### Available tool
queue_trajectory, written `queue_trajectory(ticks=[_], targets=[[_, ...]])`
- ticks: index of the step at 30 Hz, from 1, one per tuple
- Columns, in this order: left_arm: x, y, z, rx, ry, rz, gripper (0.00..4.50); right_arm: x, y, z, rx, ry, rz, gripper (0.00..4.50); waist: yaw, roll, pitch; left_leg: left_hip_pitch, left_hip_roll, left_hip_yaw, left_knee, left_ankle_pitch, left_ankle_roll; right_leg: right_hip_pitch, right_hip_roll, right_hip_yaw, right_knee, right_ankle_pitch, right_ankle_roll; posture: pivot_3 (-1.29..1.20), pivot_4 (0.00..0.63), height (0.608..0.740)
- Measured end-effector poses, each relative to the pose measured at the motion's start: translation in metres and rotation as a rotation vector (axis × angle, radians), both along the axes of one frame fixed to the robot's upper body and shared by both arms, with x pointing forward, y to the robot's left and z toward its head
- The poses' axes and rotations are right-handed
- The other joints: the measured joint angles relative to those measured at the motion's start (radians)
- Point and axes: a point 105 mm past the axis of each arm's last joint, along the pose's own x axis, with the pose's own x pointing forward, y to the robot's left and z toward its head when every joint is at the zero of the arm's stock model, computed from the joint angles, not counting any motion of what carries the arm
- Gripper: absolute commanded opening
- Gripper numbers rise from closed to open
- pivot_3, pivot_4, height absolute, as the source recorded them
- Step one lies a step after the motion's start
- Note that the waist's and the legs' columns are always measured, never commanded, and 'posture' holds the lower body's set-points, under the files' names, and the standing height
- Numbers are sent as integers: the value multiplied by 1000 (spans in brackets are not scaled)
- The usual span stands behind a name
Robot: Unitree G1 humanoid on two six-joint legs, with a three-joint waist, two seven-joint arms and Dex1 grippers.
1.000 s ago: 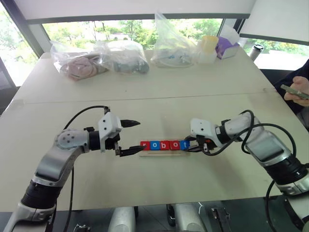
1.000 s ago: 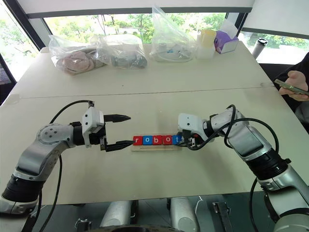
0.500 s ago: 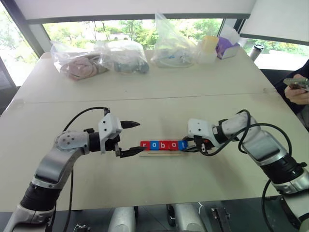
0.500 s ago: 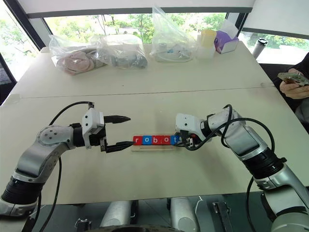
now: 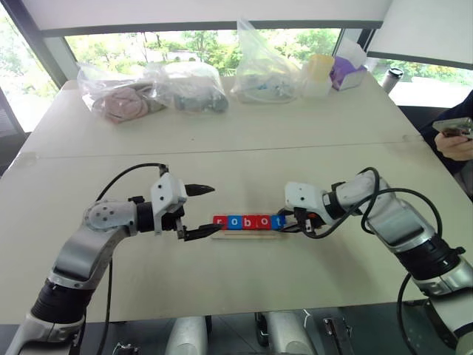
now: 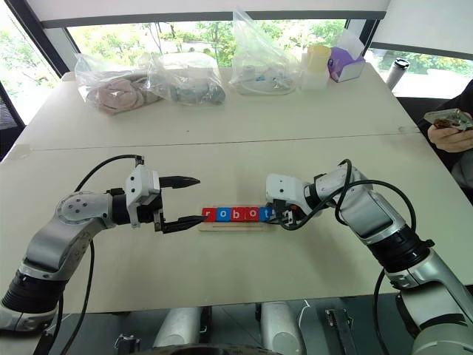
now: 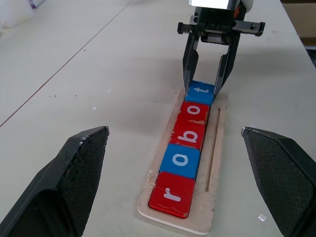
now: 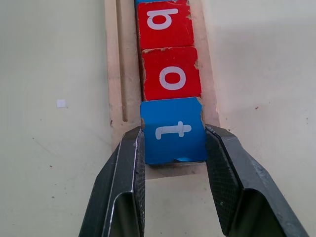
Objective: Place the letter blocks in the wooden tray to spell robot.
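While right gripper [image 8: 174, 163] is clamping blue t block [image 8: 174, 129] at tray end, left gripper [image 5: 198, 212] is hovering wide open just off wooden tray [image 7: 214, 163]'s opposite end. Letter blocks [image 7: 187, 153] are lying in tray mid-tabletop [image 5: 244, 159], reading r-o-b-o-t. Bare tabletop is spreading around; bags [image 5: 151, 89] are sitting at far edge.

White lowercase letters are being shown on the letter blocks [image 7: 185, 150] in the wooden tray [image 7: 215, 148], reading "robot": r on red [image 7: 173, 195], o on blue [image 7: 180, 159], b on red [image 7: 188, 134], o on red [image 7: 195, 111], t on blue [image 8: 173, 130].
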Motion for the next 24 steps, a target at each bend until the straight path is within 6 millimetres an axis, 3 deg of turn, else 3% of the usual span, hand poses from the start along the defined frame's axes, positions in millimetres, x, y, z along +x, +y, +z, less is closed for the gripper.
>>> queue_trajectory(ticks=[3,7,8,10,19,24], targets=[[0,0,0,0,0,1,4500,0,0,0,-1,1,1,1120,0,0,0,0,0,0,0,0,0,0,0,0,0,0,0,0,150,740],[0,0,0,0,-1,3,4500,-1,0,0,-1,5,3,3025,0,0,0,0,0,0,0,0,0,0,0,0,0,0,0,0,150,740],[0,0,0,-1,-1,3,4500,-1,0,0,-1,9,3,3677,0,0,0,0,0,0,0,0,0,0,0,0,0,0,0,0,150,740],[0,0,0,-1,-1,4,4500,-1,0,-1,-2,12,2,4467,0,0,0,0,0,0,0,0,0,0,0,0,0,0,0,0,150,740],[1,0,0,-1,1,6,4500,3,0,9,13,-6,-14,4467,0,0,0,0,0,0,0,0,0,0,0,0,0,0,0,0,150,740],[0,1,-2,4,23,25,4500,0,-6,26,41,-49,-45,4467,3,0,0,0,0,0,0,0,0,0,0,0,0,0,0,0,150,740]])
